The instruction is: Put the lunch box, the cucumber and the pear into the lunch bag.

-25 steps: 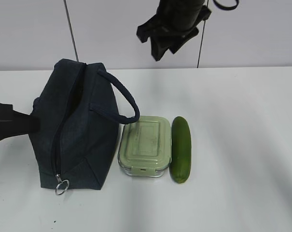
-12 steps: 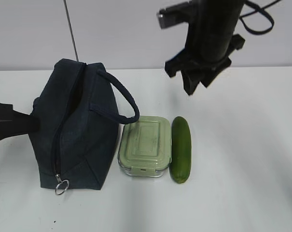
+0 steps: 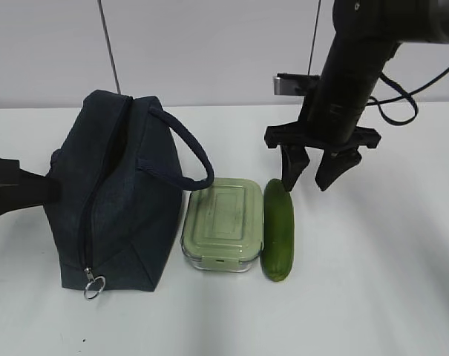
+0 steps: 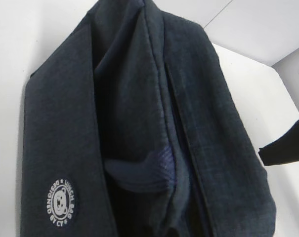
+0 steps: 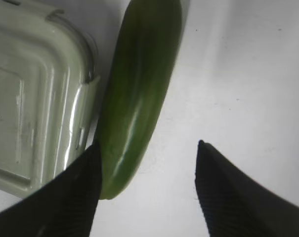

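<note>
The dark navy lunch bag (image 3: 113, 208) stands at the left with its long zipper open, and it fills the left wrist view (image 4: 139, 123). My left gripper (image 3: 50, 190) presses into the bag's left side, shut on its fabric; its fingers are hidden. Right of the bag lies the green-lidded lunch box (image 3: 223, 221) (image 5: 35, 98), with the cucumber (image 3: 277, 230) (image 5: 139, 98) along its right side. My right gripper (image 3: 306, 185) (image 5: 148, 145) hangs open just above the cucumber's far end, one finger at the cucumber's box side, the other over bare table. The pear is out of view.
The bag's loop handle (image 3: 187, 152) arches toward the lunch box, and its silver ring pull (image 3: 95, 285) hangs at the near end. White table (image 3: 380, 267) stretches to the right of the cucumber. A pale wall (image 3: 209, 44) rises behind.
My right arm has come down from the top of the view and to the right, to the cucumber's far end, and its jaws have spread wider. The left arm and bag have not moved.
</note>
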Available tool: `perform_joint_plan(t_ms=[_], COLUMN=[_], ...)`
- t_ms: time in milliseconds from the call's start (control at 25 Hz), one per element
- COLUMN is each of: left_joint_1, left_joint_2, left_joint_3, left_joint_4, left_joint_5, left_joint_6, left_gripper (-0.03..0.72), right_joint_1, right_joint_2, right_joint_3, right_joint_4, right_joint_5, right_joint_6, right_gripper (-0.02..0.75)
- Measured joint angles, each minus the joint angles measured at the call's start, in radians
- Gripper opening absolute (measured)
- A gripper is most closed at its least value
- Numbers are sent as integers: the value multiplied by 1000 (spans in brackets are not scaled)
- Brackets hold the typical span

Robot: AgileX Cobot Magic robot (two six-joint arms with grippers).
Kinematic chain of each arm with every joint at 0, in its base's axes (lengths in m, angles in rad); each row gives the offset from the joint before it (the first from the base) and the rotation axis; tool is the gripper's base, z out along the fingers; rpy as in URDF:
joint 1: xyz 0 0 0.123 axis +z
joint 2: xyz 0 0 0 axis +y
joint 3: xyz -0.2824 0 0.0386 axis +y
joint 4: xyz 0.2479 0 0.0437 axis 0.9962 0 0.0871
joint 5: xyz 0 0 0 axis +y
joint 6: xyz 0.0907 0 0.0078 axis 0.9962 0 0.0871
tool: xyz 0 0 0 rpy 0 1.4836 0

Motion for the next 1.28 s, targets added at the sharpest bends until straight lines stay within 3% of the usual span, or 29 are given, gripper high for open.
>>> perform_joint_plan(t_ms=[240,440,1120,1280], left_joint_1=[0,0,0,0], left_joint_2=[0,0,0,0], left_joint_3=[0,0,0,0], left_joint_4=[-2,-2,-4,-4], left_joint_5=[1,1,2,2], left_joint_6=[0,0,0,0], left_gripper=[-13,-13,-13,-13], right_joint_1=[0,2,2,2], right_joint_2=[40,68,169,184], right_joint_3=[0,0,0,0], right_joint_4=[26,29,38,15], right_joint_5=[-59,-104,-171,-171], right_joint_6=[0,0,0,0], right_gripper=[540,553,554,511])
